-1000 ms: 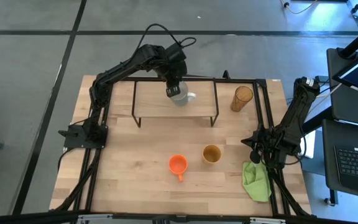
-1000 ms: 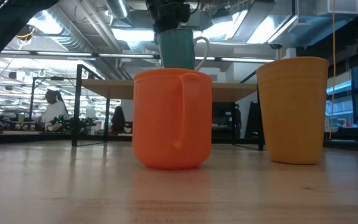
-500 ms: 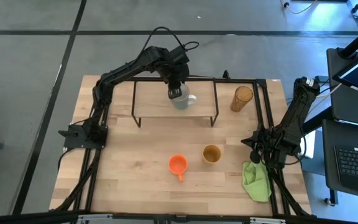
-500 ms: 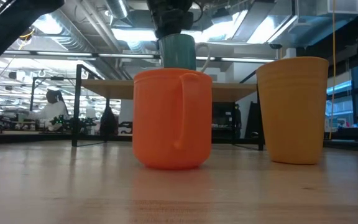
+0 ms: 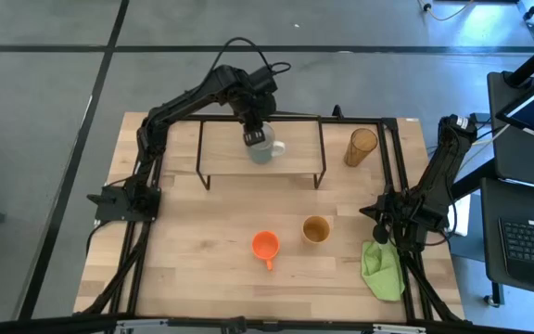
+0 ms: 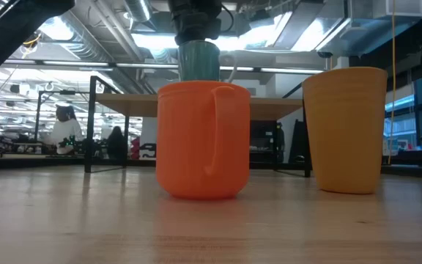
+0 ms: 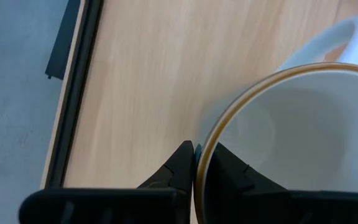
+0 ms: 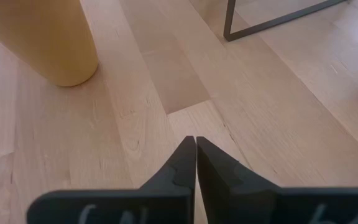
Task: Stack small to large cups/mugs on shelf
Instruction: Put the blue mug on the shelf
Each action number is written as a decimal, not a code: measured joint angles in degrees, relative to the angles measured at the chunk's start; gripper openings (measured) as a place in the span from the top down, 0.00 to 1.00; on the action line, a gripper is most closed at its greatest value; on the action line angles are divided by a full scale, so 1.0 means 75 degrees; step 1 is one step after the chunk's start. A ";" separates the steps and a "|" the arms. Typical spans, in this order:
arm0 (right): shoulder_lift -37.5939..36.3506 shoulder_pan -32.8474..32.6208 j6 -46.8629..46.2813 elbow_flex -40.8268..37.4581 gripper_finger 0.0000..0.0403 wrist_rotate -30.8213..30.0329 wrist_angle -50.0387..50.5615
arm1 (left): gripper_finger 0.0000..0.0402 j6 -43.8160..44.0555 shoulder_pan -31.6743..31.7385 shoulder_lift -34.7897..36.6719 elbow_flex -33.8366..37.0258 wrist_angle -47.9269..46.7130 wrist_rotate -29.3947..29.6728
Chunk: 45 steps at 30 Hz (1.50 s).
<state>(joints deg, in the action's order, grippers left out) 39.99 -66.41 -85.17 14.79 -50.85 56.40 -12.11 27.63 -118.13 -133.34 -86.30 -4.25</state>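
Observation:
My left gripper (image 5: 254, 137) is shut on the white mug (image 5: 265, 151) over the middle of the light-wood shelf (image 5: 221, 148). In the low view the mug (image 6: 198, 60) shows behind the orange mug (image 6: 202, 139), which hides its base. The orange mug (image 5: 265, 246) and the tan cup (image 5: 316, 229) stand on their bases on the table, near the front. The amber tumbler (image 5: 361, 146) stands on the table to the right of the shelf. My right gripper (image 5: 378, 232) is shut and empty, low over the table to the right of the tan cup. My left gripper pinches the mug's wall at the rim (image 7: 199, 163), one finger inside the mug and one outside, on the side opposite the handle (image 7: 347, 37). The fingers come from above, pointing down. The mug is upright over the shelf board (image 7: 142, 74); whether it rests on it, I cannot tell.
A green cloth (image 5: 383, 269) lies at the table's front right, near my right arm. The shelf's black wire legs (image 5: 321, 176) stand on the table. The tan cup (image 8: 36, 37) is close ahead of my right gripper. Bare shelf board lies on either side of the mug.
My left gripper has carried the white mug a little toward the table's left edge along the shelf, keeping it upright. The gripper has stayed shut on the rim.

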 joint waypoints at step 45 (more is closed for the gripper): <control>0.0000 0.0003 0.0000 -0.0003 0.96 0.0000 0.0000 | 0.93 0.0053 0.0464 0.0267 0.0020 -0.0502 -0.0025</control>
<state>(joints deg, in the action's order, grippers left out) 39.99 -66.39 -85.17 14.76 -50.85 56.40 -11.72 31.11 -116.12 -133.19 -90.06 -4.43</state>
